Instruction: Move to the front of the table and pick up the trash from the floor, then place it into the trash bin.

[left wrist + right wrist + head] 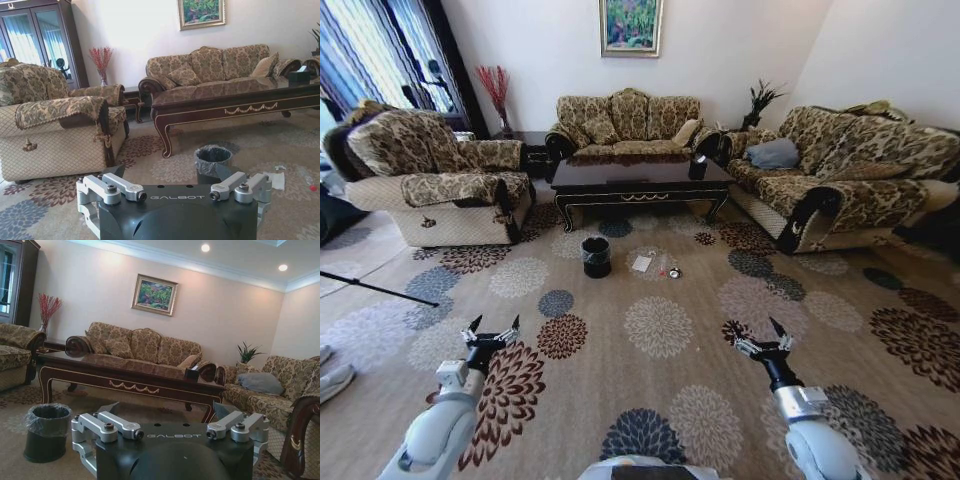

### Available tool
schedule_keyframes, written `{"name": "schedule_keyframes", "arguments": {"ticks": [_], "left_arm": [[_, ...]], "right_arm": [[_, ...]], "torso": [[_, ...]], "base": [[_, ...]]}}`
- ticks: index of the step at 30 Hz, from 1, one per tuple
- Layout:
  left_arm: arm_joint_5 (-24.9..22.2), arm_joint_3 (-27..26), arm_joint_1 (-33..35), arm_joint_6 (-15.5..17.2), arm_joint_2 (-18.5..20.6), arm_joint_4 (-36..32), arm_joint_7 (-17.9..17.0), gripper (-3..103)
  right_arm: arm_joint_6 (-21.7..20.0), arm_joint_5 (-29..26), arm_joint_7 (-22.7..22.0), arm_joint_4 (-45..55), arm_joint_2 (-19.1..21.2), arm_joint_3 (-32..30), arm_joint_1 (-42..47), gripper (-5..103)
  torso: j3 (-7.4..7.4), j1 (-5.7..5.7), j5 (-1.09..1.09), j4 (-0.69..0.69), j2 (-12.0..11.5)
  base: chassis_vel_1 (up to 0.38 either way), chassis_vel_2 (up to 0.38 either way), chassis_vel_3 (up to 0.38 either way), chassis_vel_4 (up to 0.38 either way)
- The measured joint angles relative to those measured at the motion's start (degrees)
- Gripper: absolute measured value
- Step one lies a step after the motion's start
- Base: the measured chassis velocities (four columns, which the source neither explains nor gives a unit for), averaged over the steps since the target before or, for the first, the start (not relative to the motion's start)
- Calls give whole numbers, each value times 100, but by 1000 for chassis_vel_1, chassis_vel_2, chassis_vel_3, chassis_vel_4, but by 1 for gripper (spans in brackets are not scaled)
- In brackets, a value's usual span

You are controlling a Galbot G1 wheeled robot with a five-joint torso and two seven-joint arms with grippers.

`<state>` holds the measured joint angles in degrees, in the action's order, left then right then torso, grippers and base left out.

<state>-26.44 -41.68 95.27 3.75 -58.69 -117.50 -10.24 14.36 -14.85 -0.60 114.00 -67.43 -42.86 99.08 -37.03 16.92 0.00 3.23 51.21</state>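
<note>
Seen from the head camera, the table [640,182] stands at twelve o'clock, well ahead of the robot, its glossy dark top running crosswise in front of the middle sofa [628,125], with a black tissue box [698,167] near its right end. On the floor [660,325] just in front of the table, the trash bin [596,257] stands upright at about eleven o'clock, its clear liner crinkled over the rim. The trash lies to the right of the bin, close to twelve o'clock: a flat white paper piece [641,264] near the bin, then a small clear bottle [673,272] just beyond it, with tiny pale bits too small to make out well. The left gripper [491,334] is held high over the carpet at roughly ten o'clock, its two dark fingers spread wide apart and holding nothing. The right gripper [760,335] is held at about two o'clock at the same height, likewise splayed open and empty. Both are well short of the bin and the trash. In the left wrist view the bin [212,161] sits in front of the table leg with the white paper [274,180] on the carpet beside it. In the right wrist view the bin [47,432] stands on the carpet before the table's [135,375] ornamented front edge.
</note>
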Motion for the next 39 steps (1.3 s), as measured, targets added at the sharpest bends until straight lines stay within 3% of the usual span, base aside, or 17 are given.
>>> {"name": "schedule_keyframes", "arguments": {"ticks": [33, 39], "left_arm": [[38, -83, 197, 101, -255, -125, -147, 100], [32, -35, 179, 122, -260, -67, -157, 100]], "right_arm": [[290, 155, 19, -335, -238, 151, -107, 100], [394, 307, -152, -426, -278, 203, -143, 100]], "torso": [[488, -360, 0, 0, -850], [580, -428, 0, 0, -1008]], "base": [[0, 0, 0, 0], [0, 0, 0, 0]]}}
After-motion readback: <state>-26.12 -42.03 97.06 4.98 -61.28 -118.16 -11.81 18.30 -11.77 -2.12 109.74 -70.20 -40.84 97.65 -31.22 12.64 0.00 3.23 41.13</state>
